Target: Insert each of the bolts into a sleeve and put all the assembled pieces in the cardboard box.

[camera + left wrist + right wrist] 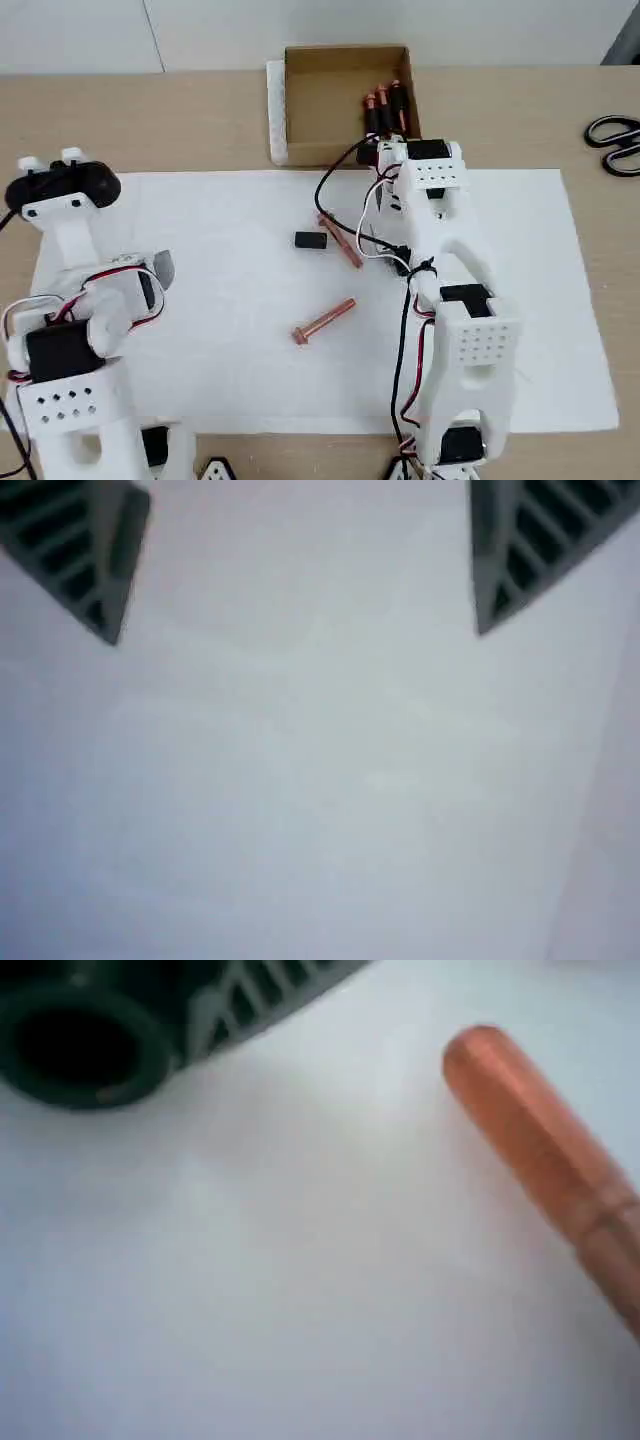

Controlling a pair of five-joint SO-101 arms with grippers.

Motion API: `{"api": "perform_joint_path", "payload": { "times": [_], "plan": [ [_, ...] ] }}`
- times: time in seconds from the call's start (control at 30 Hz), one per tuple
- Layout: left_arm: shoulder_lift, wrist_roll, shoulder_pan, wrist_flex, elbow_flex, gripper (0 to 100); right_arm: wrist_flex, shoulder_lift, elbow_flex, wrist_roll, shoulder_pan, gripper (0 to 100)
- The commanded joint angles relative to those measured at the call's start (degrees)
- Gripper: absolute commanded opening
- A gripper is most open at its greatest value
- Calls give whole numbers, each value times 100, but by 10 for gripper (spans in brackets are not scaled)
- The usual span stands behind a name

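Note:
A black sleeve (311,240) lies on the white paper (250,380) with a copper bolt (341,239) just right of it, slanted. A second copper bolt (325,321) lies nearer the front, apart from both. In the right wrist view the sleeve (80,1050) shows its open end, with the bolt's plain tip (530,1130) close by. The right arm (430,180) stretches over the paper's right side towards the cardboard box (300,100), which holds several assembled pieces (385,105). My left gripper (295,632) hangs open over bare paper at the left (160,270), holding nothing.
The box sits beyond the paper's far edge. Scissors (615,143) lie at the table's far right. Black and red cables (370,235) from the right arm hang over the paper beside the slanted bolt. The left arm's base (70,400) fills the near left corner.

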Motion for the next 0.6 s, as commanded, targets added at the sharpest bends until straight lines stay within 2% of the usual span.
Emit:
{"api": "perform_joint_path", "payload": {
  "times": [0.0,0.27,0.57],
  "plan": [
    [-18,53,53,18,-242,218,-66,110,0,9,-57,132],
    [-18,44,53,18,-242,218,532,13,-440,158,-75,132],
    [-44,35,53,18,-242,218,602,-48,-607,141,-75,133]
  ]
}}
